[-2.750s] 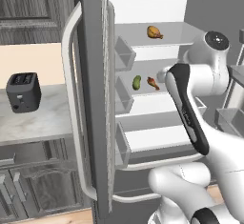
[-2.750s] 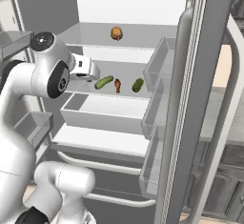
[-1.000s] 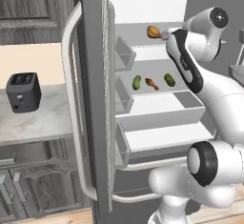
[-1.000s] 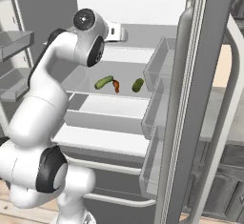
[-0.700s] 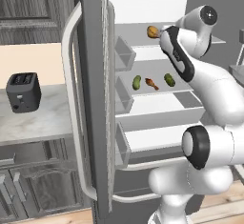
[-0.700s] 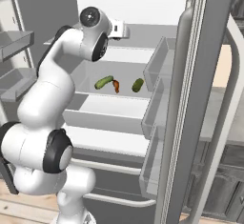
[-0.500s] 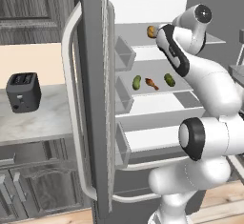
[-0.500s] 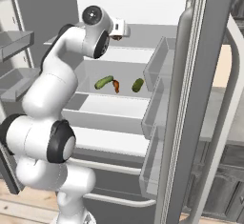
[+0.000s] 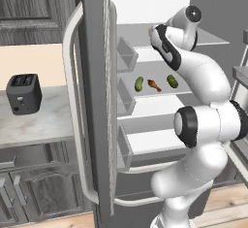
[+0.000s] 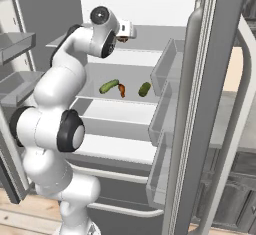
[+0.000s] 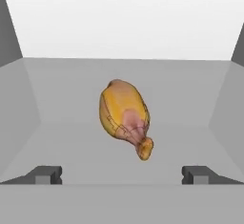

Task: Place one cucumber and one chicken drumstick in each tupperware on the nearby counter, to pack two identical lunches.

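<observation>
1. A chicken drumstick [image 11: 125, 117] lies on the upper fridge shelf [image 11: 71, 137], plump end away from the hand, bone end toward it.
2. The gripper [image 11: 122, 173] stands wide open just short of it, holding nothing, its tips either side of the bone end.
3. Step in hand: reaching for the first drumstick; next it likely needs to advance and close.
4. The base views add the shelf below: two cucumbers [image 10: 109, 86] [image 10: 144, 89], a second drumstick [image 10: 122, 89], and beside the fridge the counter [image 9: 34, 122] with a toaster [image 9: 23, 93].
</observation>
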### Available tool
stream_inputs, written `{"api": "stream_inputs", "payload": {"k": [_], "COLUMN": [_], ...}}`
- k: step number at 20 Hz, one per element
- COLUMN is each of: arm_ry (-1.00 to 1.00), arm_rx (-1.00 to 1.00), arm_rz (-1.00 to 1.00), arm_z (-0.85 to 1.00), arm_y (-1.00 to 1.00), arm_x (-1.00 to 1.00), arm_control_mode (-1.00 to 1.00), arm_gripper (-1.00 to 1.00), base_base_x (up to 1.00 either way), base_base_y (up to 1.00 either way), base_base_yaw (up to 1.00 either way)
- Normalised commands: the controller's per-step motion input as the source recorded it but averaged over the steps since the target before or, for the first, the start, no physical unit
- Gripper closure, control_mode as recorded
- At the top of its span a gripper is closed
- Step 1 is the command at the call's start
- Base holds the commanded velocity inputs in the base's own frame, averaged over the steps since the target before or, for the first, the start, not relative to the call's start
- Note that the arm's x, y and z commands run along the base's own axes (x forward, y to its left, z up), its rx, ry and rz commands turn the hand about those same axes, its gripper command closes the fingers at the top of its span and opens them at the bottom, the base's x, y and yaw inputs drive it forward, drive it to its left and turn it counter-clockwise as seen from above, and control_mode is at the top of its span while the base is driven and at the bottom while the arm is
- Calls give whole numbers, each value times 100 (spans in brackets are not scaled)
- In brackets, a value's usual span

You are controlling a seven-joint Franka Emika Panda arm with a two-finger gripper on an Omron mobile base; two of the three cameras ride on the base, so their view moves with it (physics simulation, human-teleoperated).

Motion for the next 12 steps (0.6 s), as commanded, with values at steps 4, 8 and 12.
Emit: {"api": "stream_inputs", "payload": {"k": [4,8,12], "arm_ry": [1,2,7], "arm_rx": [1,2,2], "arm_rz": [0,0,0], "arm_z": [-4,0,-10], "arm_y": [0,0,0], "arm_x": [55,56,53], "arm_control_mode": [-100,-100,-100], "arm_gripper": [-100,-100,-100], "base_base_x": [0,0,0], "base_base_y": [0,0,0], "base_base_yaw": [0,0,0]}}
